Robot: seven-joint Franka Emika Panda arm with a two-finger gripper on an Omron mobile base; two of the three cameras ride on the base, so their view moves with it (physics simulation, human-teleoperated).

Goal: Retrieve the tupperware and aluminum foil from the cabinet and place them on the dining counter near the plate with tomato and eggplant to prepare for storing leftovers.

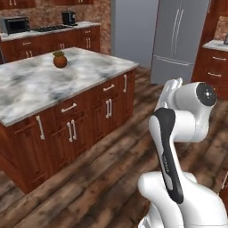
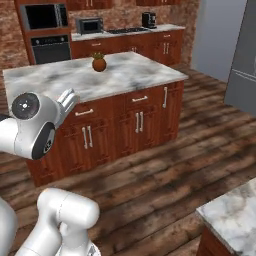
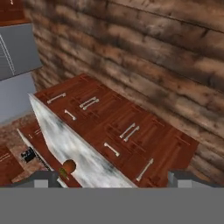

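My gripper [image 3: 113, 179] is open, its two dark fingertips [image 3: 43, 178] far apart with nothing between them. It hangs in the air above the wooden floor, beside the folded white arm, and its hand [image 1: 171, 88] [image 2: 67, 100] faces the island. The tupperware, the aluminum foil, the plate and the dining counter are out of view. Along the back wall, the lower edges of reddish-brown wall cabinets [image 2: 90, 4] show with their doors shut.
A marble-topped island [image 1: 40, 84] [image 2: 125, 75] with reddish drawers and a pineapple stands ahead. Behind it are a back counter with a coffee maker [image 2: 148, 19], a microwave and a wall oven [image 2: 50, 47]. A steel fridge [image 1: 180, 38] stands right. A marble corner [image 2: 230, 215] lies close by.
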